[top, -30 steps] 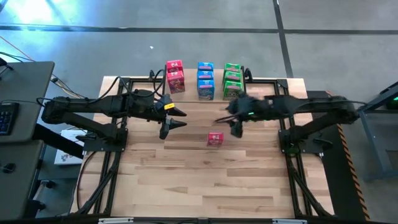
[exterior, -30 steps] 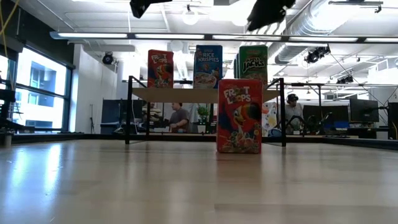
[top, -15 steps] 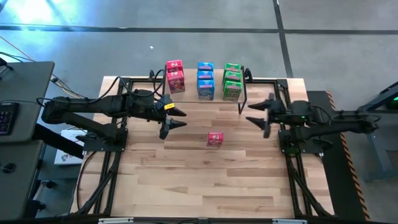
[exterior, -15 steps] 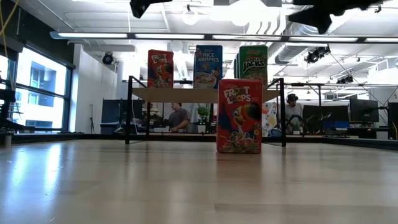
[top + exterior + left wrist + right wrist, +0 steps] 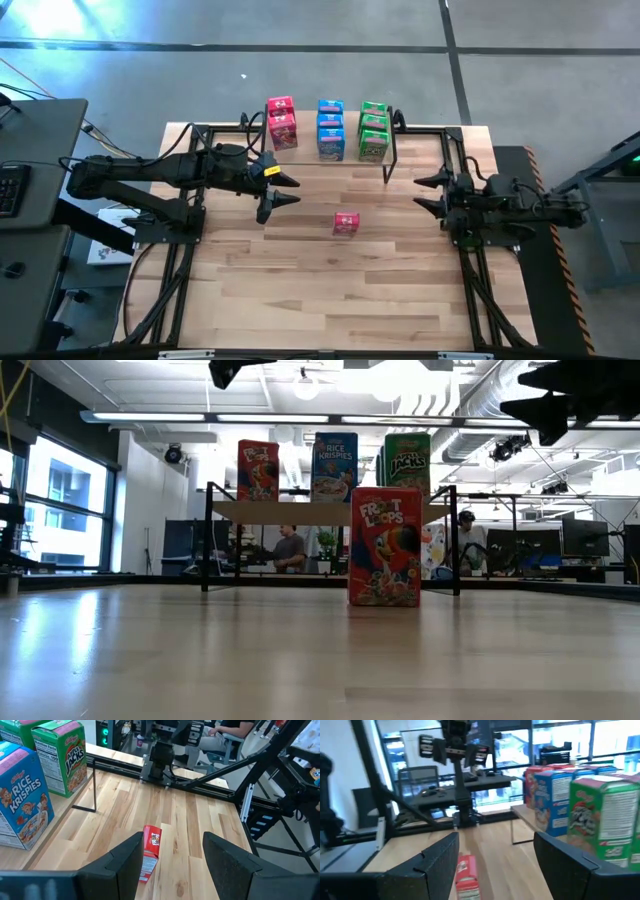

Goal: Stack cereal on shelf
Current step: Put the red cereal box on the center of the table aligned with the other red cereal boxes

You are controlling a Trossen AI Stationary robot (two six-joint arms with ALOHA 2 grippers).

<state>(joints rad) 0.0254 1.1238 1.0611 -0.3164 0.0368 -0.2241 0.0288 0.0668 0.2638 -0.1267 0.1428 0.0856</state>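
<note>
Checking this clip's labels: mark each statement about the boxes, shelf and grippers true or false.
1. A red box stands alone on the table, off the shelf. True.
2. The left gripper holds a blue box. False: its fingers are apart with nothing between them; the blue boxes sit on the shelf.
3. The right gripper is open and empty, near the table's right edge. True.
4. The green boxes lie flat on the table. False: they stand on the shelf.
5. The lone red box is tipped on its side. False: the low view shows it upright.
</note>
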